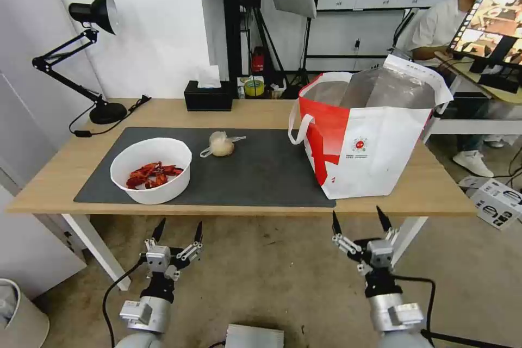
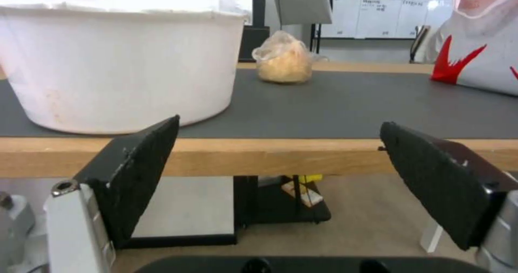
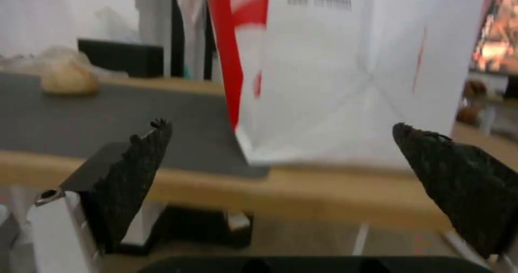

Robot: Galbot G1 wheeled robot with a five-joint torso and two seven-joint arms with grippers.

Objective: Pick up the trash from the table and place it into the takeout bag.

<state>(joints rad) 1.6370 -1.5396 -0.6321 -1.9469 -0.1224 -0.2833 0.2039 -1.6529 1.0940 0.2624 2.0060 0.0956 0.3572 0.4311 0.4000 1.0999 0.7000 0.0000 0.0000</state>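
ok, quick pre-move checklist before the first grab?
1. Left gripper open, held before the table edge: ok.
2. Right gripper open, in front of the takeout bag: ok.
3. Bag mouth open, upright: ok.
4. Bowl of crayfish shells on the mat, just ahead of the left gripper: ok.
5. Knotted bag lies apart from the bowl: ok.
6. Bag contents: cannot tell.

Crayfish bowl (image 1: 151, 170) and knotted bag (image 1: 221, 144) lie left of upright takeout bag (image 1: 370, 136)
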